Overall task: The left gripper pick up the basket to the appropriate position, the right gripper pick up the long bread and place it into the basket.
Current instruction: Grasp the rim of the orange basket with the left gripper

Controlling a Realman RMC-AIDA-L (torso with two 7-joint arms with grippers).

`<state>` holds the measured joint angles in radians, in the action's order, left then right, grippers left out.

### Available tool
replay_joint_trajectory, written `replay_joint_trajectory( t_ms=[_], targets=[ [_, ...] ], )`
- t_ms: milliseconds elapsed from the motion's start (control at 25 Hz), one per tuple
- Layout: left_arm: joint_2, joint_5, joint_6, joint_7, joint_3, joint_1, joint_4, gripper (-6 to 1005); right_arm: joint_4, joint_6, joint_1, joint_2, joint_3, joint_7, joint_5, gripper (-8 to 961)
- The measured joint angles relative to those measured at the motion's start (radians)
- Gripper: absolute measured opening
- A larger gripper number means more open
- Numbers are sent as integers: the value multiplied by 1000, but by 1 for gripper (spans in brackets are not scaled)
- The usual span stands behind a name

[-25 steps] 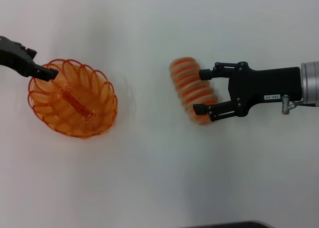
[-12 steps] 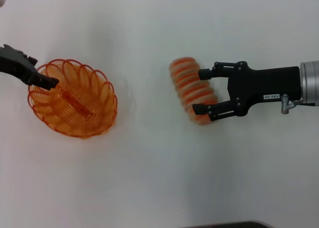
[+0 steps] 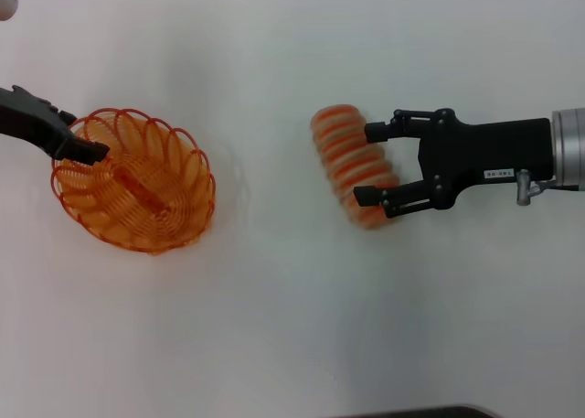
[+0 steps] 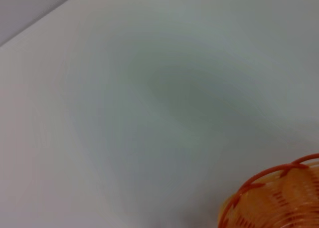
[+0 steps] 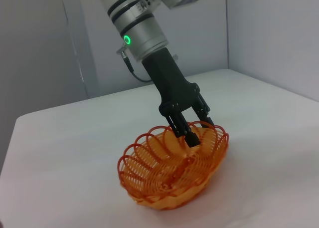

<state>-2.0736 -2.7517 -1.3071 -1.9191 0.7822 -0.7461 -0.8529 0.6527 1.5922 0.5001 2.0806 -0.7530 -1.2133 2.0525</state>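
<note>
right gripper (image 3: 367, 165) hovers above the long bread (image 3: 352, 166), jaws wide (squeeze mid-loaf); left gripper (image 3: 89, 149) is closing on the basket (image 3: 183, 194) rim.

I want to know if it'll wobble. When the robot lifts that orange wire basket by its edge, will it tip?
Probably a little. The left gripper is closing on the basket at one side of the rim, so the far side may droop. It is thin open wire loops, so it likely weighs little. It is empty; the bread is apart from it.
</note>
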Motion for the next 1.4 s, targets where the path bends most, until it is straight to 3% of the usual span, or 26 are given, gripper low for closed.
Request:
replay_joint_trajectory(
  t_ms=[440,680,880,1120,1400],
  targets=[
    [2,-10,14,4,2,4,1,467,10,0,0,0,3,-1,0,923],
    [-2,-16,8,0,0,3,1,234,13,0,2,-1,3,-2,-9,921],
    [3,-6,-42,-54,-10,-4,-6,167,21,5,2,1,6,-5,-13,921],
    [17,-4,-122,-192,-11,-17,-30,162,22,85,3,-7,22,-26,-67,919],
    [15,-1,-210,-385,-16,-22,-78,132,22,90,3,-8,83,-43,-78,918]
  ],
)
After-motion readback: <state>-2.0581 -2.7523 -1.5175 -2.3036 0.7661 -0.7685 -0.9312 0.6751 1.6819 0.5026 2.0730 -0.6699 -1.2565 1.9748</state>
